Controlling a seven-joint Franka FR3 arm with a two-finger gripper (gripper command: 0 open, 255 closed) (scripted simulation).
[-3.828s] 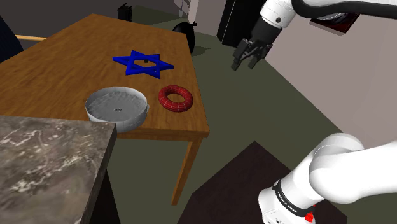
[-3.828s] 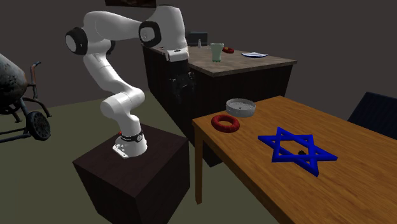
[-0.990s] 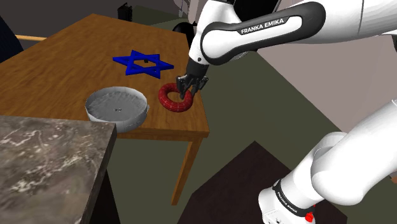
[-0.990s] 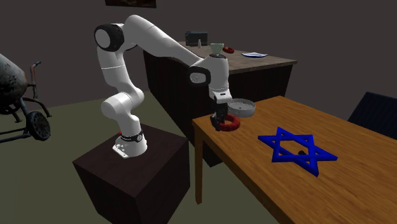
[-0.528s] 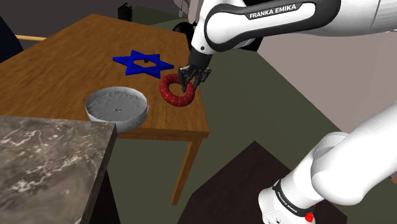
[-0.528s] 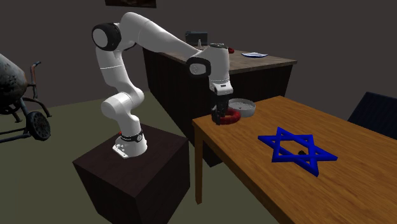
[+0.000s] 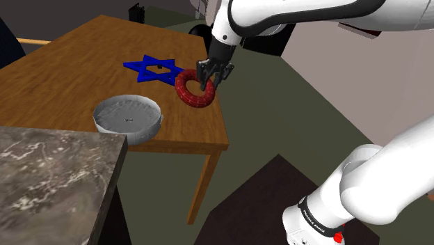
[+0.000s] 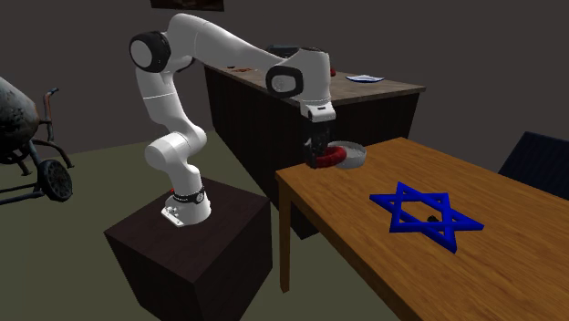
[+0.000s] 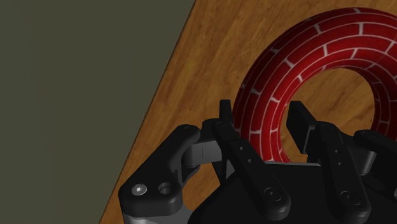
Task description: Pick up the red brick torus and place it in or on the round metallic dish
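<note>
Fingers [image 9: 229, 127] of my gripper [image 9: 262, 124] clamp one side of the torus [image 9: 280, 70]. One finger is outside the ring and one is through its hole, with the red brick pattern and pale mortar lines showing between them. Behind the ring lies the wooden table [image 9: 210, 57], and past its edge a dull green floor [image 9: 76, 95].

In the shoulder view my gripper [image 7: 211, 75] hangs over the table [image 7: 69, 76] close to its edge. The torus [image 7: 186, 92] is tilted in my grasp and looks lifted off the wood. The dish [image 7: 149, 106], round and grey, sits on the table at about eight o'clock from the torus, apart from it. A blue star [image 7: 142, 66] lies flat at ten o'clock, just beside the torus. A marbled counter [image 7: 49, 181] stands at seven o'clock, and my stand [image 7: 257, 198] at five.

In the second exterior view my gripper [image 8: 319, 157] points down above the table [image 8: 365, 246]. The torus [image 8: 336, 164] overlaps the dish [image 8: 357, 150], which shows at two o'clock from it. The star [image 8: 401, 202] lies at four o'clock, well apart.
</note>
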